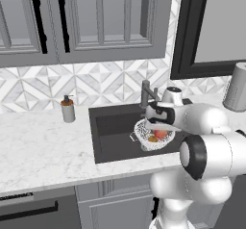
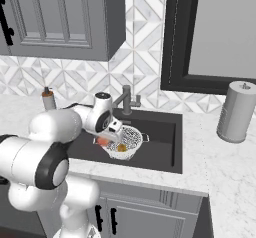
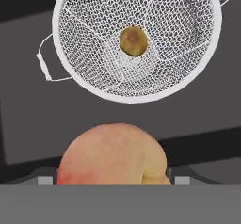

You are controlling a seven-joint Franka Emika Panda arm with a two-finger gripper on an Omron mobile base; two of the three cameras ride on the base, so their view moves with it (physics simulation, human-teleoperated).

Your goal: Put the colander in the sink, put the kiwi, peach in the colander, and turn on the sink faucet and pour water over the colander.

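Note:
The white mesh colander (image 3: 136,39) sits in the dark sink (image 1: 113,132), below the faucet (image 1: 145,94). The kiwi (image 3: 133,41) lies at the bottom of the colander. My gripper (image 3: 111,180) is shut on the peach (image 3: 113,155), orange-red with a yellowish side, and holds it above the sink by the colander's rim. In the left base view the peach (image 1: 161,133) hangs under my hand over the colander (image 1: 150,139). The right base view shows the peach (image 2: 102,141) at the left edge of the colander (image 2: 127,139), with the kiwi (image 2: 121,147) inside.
A soap-pump bottle (image 1: 68,109) stands on the marble counter left of the sink. A grey cylindrical canister (image 2: 236,112) stands on the counter to the right. Wall cabinets hang above, and a dark-framed window is behind the sink's right side.

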